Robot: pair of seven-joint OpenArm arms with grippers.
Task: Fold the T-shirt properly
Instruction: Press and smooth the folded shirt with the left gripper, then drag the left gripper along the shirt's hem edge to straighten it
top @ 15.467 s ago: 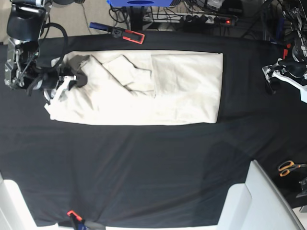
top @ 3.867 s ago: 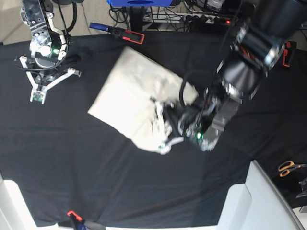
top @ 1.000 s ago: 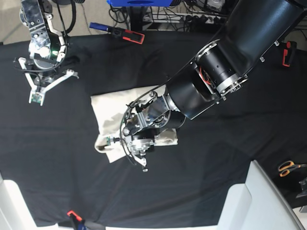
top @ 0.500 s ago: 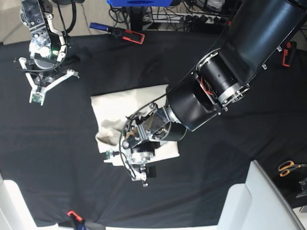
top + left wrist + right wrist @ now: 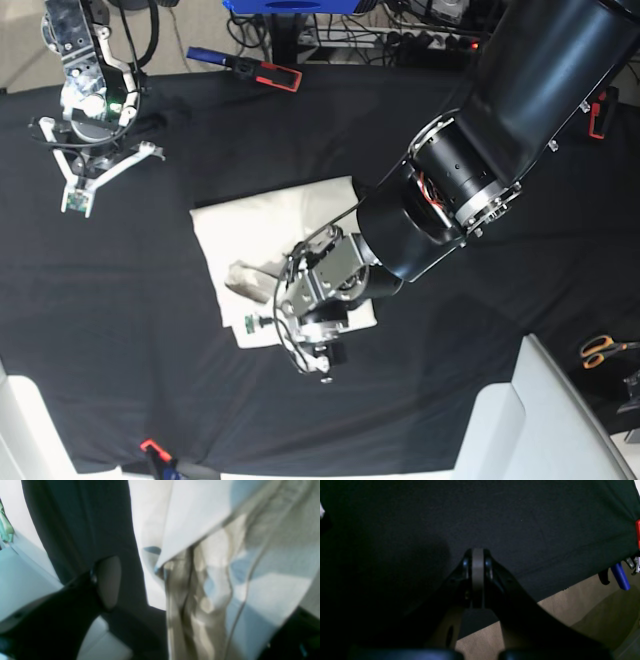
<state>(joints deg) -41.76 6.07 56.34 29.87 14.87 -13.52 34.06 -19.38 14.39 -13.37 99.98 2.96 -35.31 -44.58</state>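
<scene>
Two arms are present, and only one is placed to act on the T-shirt (image 5: 265, 225). The left end effector (image 5: 312, 345) hangs directly over the near edge of the folded bundle, toward the base view's lower right of the cloth, so the garment lies beneath it and runs away toward the upper left. The right end effector (image 5: 82, 185) stands well apart at the far left corner of the tabletop (image 5: 150, 380), over bare black cloth, and is clearly the farther of the two.

Left end effector: jaws stand apart. In the left wrist view one dark finger (image 5: 107, 582) shows clear of the fabric, with cream folds (image 5: 225, 580) hanging close beside it; no grip on the cloth can be confirmed. Right end effector (image 5: 477, 576): pads pressed together, holding nothing.

The T-shirt lies near the middle of the tabletop as a compact, roughly rectangular packet, long axis slightly skewed to the tabletop edges. Its far portion is flat and smooth; the near left corner is rumpled, with a loose flap raised. Judged on this, the fold is nearly complete but untidy at that corner.
</scene>
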